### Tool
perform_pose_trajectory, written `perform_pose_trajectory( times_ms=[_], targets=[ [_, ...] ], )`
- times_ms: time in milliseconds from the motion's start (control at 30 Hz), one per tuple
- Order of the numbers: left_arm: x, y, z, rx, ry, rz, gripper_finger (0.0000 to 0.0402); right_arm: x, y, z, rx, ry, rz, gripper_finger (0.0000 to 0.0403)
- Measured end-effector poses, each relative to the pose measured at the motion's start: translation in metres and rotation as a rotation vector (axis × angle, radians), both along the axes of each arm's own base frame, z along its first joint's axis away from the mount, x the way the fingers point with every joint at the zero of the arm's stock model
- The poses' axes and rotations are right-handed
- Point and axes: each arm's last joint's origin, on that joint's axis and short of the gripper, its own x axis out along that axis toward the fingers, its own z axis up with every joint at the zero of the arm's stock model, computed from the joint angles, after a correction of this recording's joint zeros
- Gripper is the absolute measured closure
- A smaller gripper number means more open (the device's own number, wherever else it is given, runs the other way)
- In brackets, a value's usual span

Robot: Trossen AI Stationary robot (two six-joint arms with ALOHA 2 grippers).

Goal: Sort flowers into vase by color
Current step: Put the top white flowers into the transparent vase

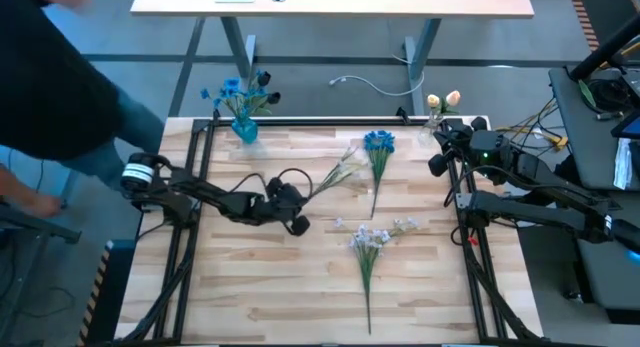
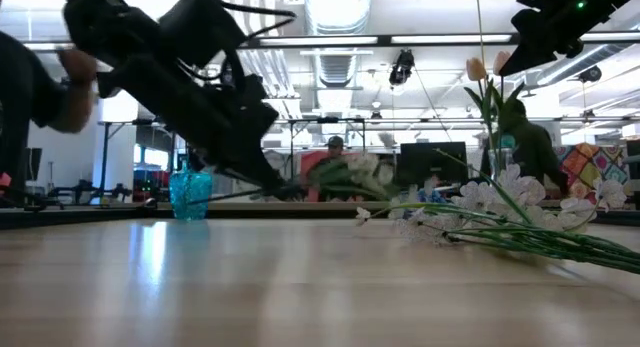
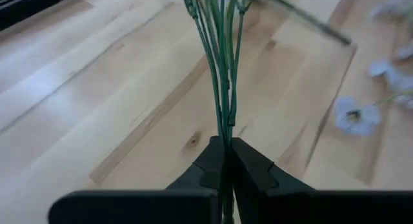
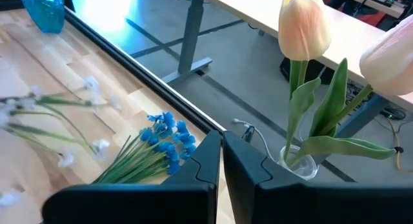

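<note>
Three sprigs lie on the table; left gripper (image 1: 297, 224) clamps one white sprig's (image 1: 340, 171) stems.

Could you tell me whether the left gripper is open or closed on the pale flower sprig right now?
Closed. The left gripper pinches the pale sprig's green stems between its fingers, with no gap showing.

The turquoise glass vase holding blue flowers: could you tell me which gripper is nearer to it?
Left. The left gripper, shut on a white sprig's stems, lies diagonally inboard of the turquoise glass vase; the right gripper waits across the table.
</note>
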Motion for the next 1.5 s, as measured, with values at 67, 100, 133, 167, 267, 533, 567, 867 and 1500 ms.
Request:
perform_pose_trajectory(
  times_ms=[67,100,133,167,267,533,567,867,1500],
  targets=[
    [-0.006,0.001,0.001,-0.011,-0.038,0.005,0.0401,0.0,0.0,0.0,0.0,0.0,0.0,0.039],
    [-0.009,0.0,0.002,-0.015,-0.058,0.004,0.0401,0.0,0.0,0.0,0.0,0.0,0.0,0.039],
    [-0.01,0.0,0.003,-0.016,-0.081,0.002,0.0401,0.0,0.0,0.0,0.0,0.0,0.0,0.039],
    [-0.012,-0.002,0.004,-0.017,-0.111,-0.005,0.0401,0.0,0.0,0.0,0.0,0.0,0.0,0.039],
    [-0.014,-0.004,0.005,-0.013,-0.191,-0.055,0.0401,0.0,0.0,0.0,0.0,0.0,0.0,0.039],
    [-0.012,-0.008,0.008,-0.01,-0.415,-0.26,0.0401,0.0,0.0,0.0,0.0,-0.001,0.0,0.039],
    [-0.011,-0.009,0.009,0.001,-0.435,-0.274,0.0401,0.0,0.0,0.0,0.0,0.0,0.001,0.039],
    [0.013,0.004,0.018,0.07,-0.561,-0.444,0.0401,0.0,0.0,0.001,-0.05,0.059,0.015,0.039],
    [0.049,0.042,0.033,0.135,-0.711,-0.652,0.0401,0.005,-0.002,0.007,0.014,-0.136,0.003,0.039]
  ],
)
